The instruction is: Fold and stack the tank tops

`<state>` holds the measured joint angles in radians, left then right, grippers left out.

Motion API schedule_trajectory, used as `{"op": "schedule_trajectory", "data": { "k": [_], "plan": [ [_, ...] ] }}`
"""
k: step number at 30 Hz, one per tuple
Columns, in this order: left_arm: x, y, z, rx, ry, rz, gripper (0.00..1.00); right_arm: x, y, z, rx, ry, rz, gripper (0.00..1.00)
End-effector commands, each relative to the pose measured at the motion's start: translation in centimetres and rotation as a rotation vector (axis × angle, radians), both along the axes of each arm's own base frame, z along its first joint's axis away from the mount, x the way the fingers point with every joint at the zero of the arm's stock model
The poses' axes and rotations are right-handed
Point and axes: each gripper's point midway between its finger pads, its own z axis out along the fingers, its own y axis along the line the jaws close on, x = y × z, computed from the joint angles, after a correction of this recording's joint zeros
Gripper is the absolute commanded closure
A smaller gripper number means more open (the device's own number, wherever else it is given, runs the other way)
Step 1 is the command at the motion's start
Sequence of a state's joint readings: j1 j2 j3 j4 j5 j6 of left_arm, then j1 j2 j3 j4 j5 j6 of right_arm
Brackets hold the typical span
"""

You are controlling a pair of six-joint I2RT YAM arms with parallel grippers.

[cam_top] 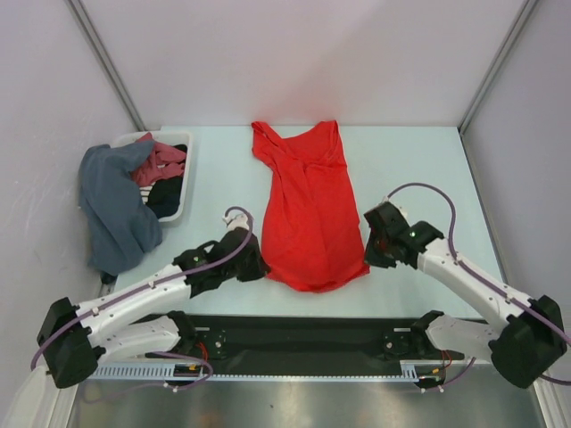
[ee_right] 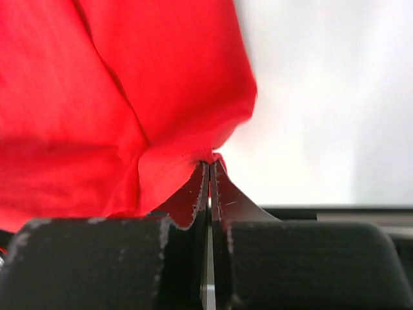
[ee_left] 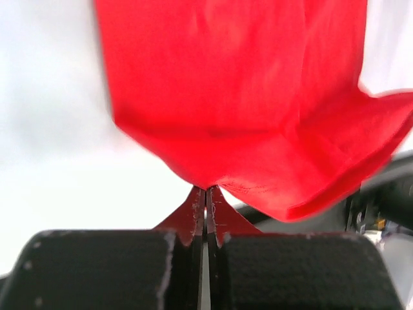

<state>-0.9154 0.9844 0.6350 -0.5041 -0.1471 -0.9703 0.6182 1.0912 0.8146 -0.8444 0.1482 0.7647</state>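
Note:
The bright red tank top [cam_top: 310, 205] lies only partly on the pale table, straps toward the far wall and hem lifted toward me. My left gripper [cam_top: 258, 265] is shut on the hem's near-left corner; in the left wrist view [ee_left: 206, 188] the red cloth [ee_left: 245, 110] rises from the closed tips. My right gripper [cam_top: 371, 249] is shut on the hem's near-right corner, and the right wrist view [ee_right: 210, 163] shows the stitched red hem [ee_right: 174, 161] pinched. I cannot make out the navy tank top for certain; a dark cloth [cam_top: 166, 198] lies in the basket.
A white plastic basket [cam_top: 186, 192] stands at the far left with pinkish-red cloth [cam_top: 159, 163] inside and a grey-blue garment [cam_top: 111, 209] draped over its left side. Grey walls close in the table on three sides.

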Motion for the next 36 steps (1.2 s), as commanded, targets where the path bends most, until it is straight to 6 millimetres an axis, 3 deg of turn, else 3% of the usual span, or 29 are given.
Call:
{"op": "schedule_trajectory", "data": {
  "k": [1,2,3,5,6,8,9,10,13,14,15,16,17,18,19,22,23,24,27,32,35,36],
  "plan": [
    [3.8,0.6,2.4,0.053,-0.097,-0.008,1.00,4.7,0.9,2.5,0.025,-0.106,0.044,1.00],
    [4.4,0.7,2.6,0.061,-0.103,-0.004,1.00,5.9,1.2,2.0,0.020,-0.099,0.041,1.00],
    [5.5,1.1,2.3,0.088,-0.102,0.005,1.00,7.5,1.3,3.1,0.032,-0.126,0.029,1.00],
    [6.9,1.1,3.1,0.090,-0.120,0.016,1.00,9.4,1.5,3.3,0.028,-0.132,0.035,1.00],
    [8.0,1.3,3.3,0.086,-0.127,0.033,1.00,10.3,1.6,2.5,0.015,-0.106,0.034,1.00],
    [9.7,1.7,3.2,0.110,-0.132,0.051,1.00,13.0,1.8,3.5,0.025,-0.137,0.027,1.00],
    [10.3,1.8,3.2,0.117,-0.136,0.060,0.99,13.8,1.9,2.4,0.013,-0.109,0.028,1.00],
    [11.5,2.1,2.9,0.160,-0.145,0.080,0.99,15.5,2.0,3.5,0.025,-0.142,0.020,1.00],
    [13.9,2.3,2.4,0.218,-0.144,0.097,1.00,18.2,1.9,2.2,-0.006,-0.113,0.009,1.00],
    [14.5,2.2,2.3,0.226,-0.144,0.100,1.00,19.8,2.2,3.3,-0.004,-0.140,0.007,1.00],
    [15.2,2.3,1.3,0.253,-0.127,0.098,1.00,20.5,2.2,3.2,-0.012,-0.136,0.010,1.00],
    [16.4,1.9,2.1,0.240,-0.150,0.105,1.00,21.2,2.0,1.7,-0.035,-0.095,0.004,1.00],
    [17.1,2.0,2.0,0.243,-0.149,0.114,1.00,22.7,2.1,2.8,-0.033,-0.127,-0.004,1.00],
    [17.6,2.0,1.3,0.258,-0.133,0.112,1.00,23.3,2.0,2.8,-0.036,-0.127,-0.008,1.00],
    [18.6,1.7,2.1,0.246,-0.151,0.120,1.00,24.0,2.0,2.0,-0.046,-0.112,-0.011,1.00],
    [20.3,1.6,2.8,0.237,-0.166,0.130,1.00,26.0,2.1,2.9,-0.023,-0.139,-0.017,1.00],
    [20.8,1.8,3.0,0.233,-0.168,0.137,1.00,26.4,2.0,2.4,-0.024,-0.128,-0.017,1.00],
    [21.3,1.6,3.4,0.231,-0.172,0.140,1.00,27.1,2.0,3.3,-0.015,-0.150,-0.023,1.00],
    [22.2,1.9,3.7,0.231,-0.173,0.147,1.00,28.2,1.4,3.5,-0.005,-0.155,-0.037,1.00],
    [24.1,2.4,4.8,0.209,-0.194,0.176,1.00,30.3,1.4,5.4,0.049,-0.197,-0.043,1.00],
    [25.5,2.7,4.5,0.199,-0.184,0.189,1.00,31.8,1.5,5.6,0.048,-0.204,-0.044,1.00],
    [25.8,2.8,3.6,0.207,-0.166,0.189,1.00,32.2,1.5,4.6,0.041,-0.184,-0.047,1.00]
  ]
}}
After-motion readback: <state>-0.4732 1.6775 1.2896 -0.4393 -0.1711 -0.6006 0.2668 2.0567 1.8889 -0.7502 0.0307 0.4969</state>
